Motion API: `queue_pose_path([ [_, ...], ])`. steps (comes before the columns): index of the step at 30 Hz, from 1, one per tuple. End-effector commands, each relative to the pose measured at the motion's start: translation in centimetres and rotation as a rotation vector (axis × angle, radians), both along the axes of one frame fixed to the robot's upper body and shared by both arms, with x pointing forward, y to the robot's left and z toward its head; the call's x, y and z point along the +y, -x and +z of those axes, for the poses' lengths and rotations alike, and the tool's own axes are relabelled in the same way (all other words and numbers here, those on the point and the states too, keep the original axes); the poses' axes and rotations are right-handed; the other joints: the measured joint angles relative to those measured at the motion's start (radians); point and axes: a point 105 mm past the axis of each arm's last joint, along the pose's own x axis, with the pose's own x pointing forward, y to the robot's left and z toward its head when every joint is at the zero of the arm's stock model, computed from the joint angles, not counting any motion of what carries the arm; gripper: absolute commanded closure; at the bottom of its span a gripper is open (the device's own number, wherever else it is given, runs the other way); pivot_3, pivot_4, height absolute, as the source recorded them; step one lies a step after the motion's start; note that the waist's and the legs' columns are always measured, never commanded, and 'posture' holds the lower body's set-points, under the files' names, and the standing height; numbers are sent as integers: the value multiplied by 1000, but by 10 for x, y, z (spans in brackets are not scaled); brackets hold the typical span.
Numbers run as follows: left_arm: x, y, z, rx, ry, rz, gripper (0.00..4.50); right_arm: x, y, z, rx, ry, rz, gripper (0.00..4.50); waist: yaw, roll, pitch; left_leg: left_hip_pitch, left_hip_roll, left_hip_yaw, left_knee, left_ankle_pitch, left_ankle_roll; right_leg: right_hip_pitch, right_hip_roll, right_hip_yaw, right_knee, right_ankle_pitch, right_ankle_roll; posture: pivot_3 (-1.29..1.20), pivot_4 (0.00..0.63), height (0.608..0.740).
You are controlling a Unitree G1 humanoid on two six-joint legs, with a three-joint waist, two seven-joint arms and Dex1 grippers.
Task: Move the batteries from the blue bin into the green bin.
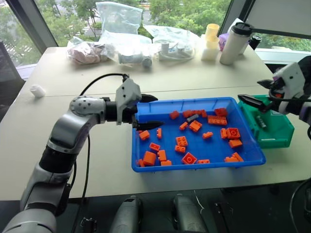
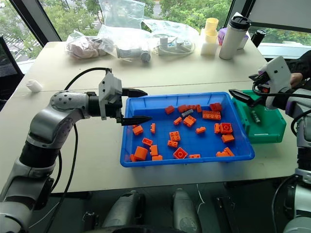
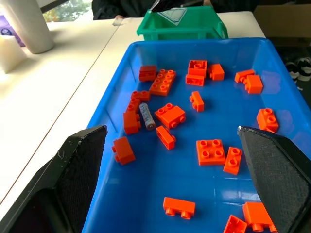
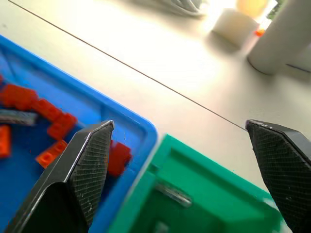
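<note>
Right gripper (image 2: 245, 90) hangs over the far-left corner of the green bin (image 2: 272, 130), fingers spread wide with nothing between them; one battery (image 1: 261, 121) already lies on the green bin's floor, a slim grey cylinder directly below those fingers. Remaining battery (image 2: 187, 113) sits in the blue bin (image 2: 187, 160), toward the far wall and a bit right of the tray's middle, tucked among orange bricks (image 2: 180, 153) — one brick touching or nearly touching each side of it as far as I can judge. Left gripper (image 2: 133, 105) is parked at the blue bin's left rim, fingers also wide apart and holding nothing, pointing across the tray toward the right. From it the battery lies ahead and slightly off to the far side; in the left wrist view (image 3: 146, 115) the long axis runs roughly along the pointing direction, so those fingers would straddle it across the thin dimension without much wrist roll. From the right gripper the battery lies to the left, across the tray's right wall. Both look similarly near; I'd call the left one marginally closer, but the right one has the shorter carry back to the green bin. Main risk: neighbouring bricks crowding the finger slots.
</note>
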Motion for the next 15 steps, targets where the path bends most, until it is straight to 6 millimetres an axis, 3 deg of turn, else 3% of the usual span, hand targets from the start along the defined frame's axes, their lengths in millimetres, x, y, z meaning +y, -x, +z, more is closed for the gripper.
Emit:
queue_pose_path([
  [1, 13, 3, 25, -36, 73, 35, 0, 57, 5, -6, 25, -65, 113, 50, 1, 0, 0, 0, 0, 0, 0, 0, 0, 0, 0, 0, 0, 0, 0, 0, 150, 740],
  [5, 26, 4, 27, -36, 49, 82, 0, 93, 10, -36, 129, -53, 118, 50, 8, 0, 0, -1, -1, -1, 0, 0, 0, -1, -1, 0, 1, 0, 0, 0, 150, 740],
  [10, 30, 8, 23, -23, 37, 98, 0, 105, 18, -51, 203, -64, 105, 50, 10, 0, 0, -1, -3, -1, 0, 0, 0, -1, -3, -1, 0, 0, 0, 0, 150, 740],
  [15, 27, 8, 20, -19, 37, 99, 0, 109, 11, -70, 282, -67, 9, 50, 0, 0, 0, -1, -2, -1, 0, 0, 0, -1, -2, -1, 1, 0, 0, 0, 150, 740],
])
